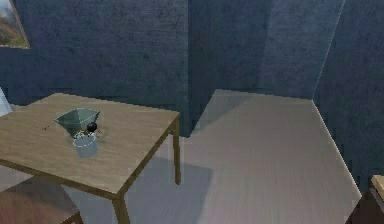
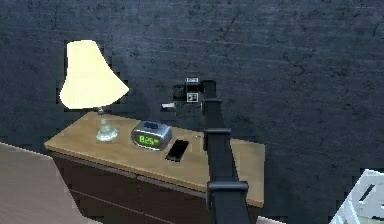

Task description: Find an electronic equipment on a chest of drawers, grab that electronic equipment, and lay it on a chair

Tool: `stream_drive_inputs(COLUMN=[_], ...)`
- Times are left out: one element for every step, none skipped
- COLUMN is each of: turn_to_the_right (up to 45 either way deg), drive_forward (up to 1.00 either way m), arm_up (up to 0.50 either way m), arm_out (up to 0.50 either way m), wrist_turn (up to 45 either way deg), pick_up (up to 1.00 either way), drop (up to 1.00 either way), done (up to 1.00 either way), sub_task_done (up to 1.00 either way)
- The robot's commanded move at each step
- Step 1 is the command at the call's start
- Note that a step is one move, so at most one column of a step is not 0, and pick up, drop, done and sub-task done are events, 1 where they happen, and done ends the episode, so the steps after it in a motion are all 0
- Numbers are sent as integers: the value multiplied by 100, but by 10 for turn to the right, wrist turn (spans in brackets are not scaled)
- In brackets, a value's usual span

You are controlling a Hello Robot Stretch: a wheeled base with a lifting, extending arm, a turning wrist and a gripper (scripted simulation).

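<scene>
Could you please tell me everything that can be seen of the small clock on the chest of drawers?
The clock is a small, low box with a rounded grey casing that looks like plastic. Its dark front shows lit green digits, so it appears to be switched on. It stands upright on the wooden top of the chest of drawers, with its face turned toward the camera. A lamp stands just to its left and a dark flat phone lies close on its right. Whether either touches it cannot be told.

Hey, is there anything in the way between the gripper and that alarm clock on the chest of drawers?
Nothing visible does. The gripper shows against the wall, up and right of the alarm clock. A dark flat device lies at the clock's right, a lamp at its left, both aside.
</scene>
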Motion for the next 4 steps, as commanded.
stream_drive_inputs(turn_to_the_right=[0, 0, 0, 0], drive_forward=[0, 0, 0, 0], arm_up=[-30, 0, 10, 30], arm_out=[0, 0, 0, 0], wrist_turn=[0, 0, 0, 0], pick_up=[0, 100, 0, 0], drop=[0, 0, 0, 0], done=[0, 0, 0, 0], sub_task_done=[0, 0, 0, 0])
